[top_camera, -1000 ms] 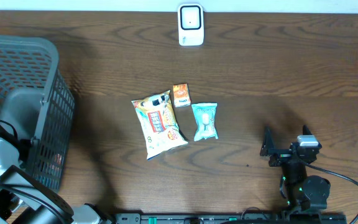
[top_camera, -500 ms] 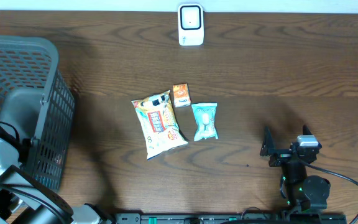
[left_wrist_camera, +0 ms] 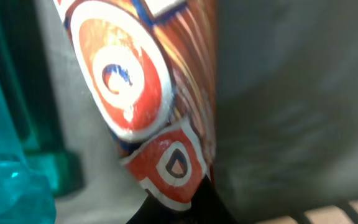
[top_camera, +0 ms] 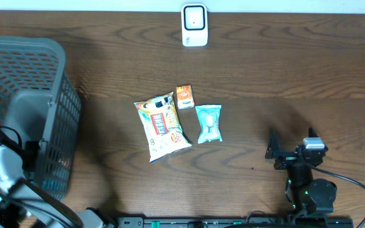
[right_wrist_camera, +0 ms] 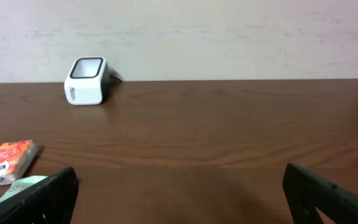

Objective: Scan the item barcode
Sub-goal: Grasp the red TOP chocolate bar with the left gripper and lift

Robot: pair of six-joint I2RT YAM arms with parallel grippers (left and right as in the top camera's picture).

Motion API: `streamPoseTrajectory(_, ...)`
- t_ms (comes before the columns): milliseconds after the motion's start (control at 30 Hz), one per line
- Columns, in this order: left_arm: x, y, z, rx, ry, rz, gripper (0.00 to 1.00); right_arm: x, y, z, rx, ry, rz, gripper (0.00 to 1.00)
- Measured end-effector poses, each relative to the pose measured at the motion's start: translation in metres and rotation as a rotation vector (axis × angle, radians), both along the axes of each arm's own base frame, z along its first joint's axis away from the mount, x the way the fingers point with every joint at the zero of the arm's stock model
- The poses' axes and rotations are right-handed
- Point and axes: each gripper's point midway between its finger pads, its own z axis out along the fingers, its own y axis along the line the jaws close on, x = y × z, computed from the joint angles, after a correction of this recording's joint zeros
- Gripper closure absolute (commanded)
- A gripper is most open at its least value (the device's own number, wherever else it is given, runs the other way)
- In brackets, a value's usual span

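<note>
Glossy red packet (left_wrist_camera: 143, 102) pinched by left tool (left_wrist_camera: 174, 202); right tool (right_wrist_camera: 182, 186) stands open.

Basket (top_camera: 51, 95) left, packets (top_camera: 162, 126) central (three), scanner (top_camera: 194, 25) behind

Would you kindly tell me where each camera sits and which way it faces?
Overhead: above the table, looking down on basket, scanner, packets and both arms.
Left wrist: inside the basket, close on a red packet; dark fingers at bottom.
Right wrist: low, facing the wall; open fingers in corners.
Overhead and right wrist share the scanner.
</note>
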Motion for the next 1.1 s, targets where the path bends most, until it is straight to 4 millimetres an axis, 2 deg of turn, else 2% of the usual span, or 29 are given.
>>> streamPoseTrajectory(233, 0.02, -0.009, 0.064, 0.098, -0.245, -0.032, 0.93, 0.0, 0.0, 0.0, 0.0, 0.0, 0.0, 0.01)
streamPoseTrajectory(500, 0.036, -0.026, 0.154, 0.307, -0.573, -0.121, 0.93, 0.0, 0.0, 0.0, 0.0, 0.0, 0.0, 0.01)
streamPoseTrajectory(767, 0.063, -0.067, 0.254, 0.487, -0.979, -0.337, 0.92, 0.0, 0.0, 0.0, 0.0, 0.0, 0.0, 0.01)
streamPoseTrajectory(867, 0.069, -0.095, 0.286, 0.502, -1.123, -0.449, 0.93, 0.0, 0.0, 0.0, 0.0, 0.0, 0.0, 0.01)
streamPoseTrajectory(933, 0.073, -0.123, 0.3, 0.461, -1.211, -0.551, 0.93, 0.0, 0.0, 0.0, 0.0, 0.0, 0.0, 0.01)
streamPoseTrajectory(1100, 0.074, -0.199, 0.309, 0.323, -1.331, -0.828, 0.93, 0.0, 0.0, 0.0, 0.0, 0.0, 0.0, 0.01)
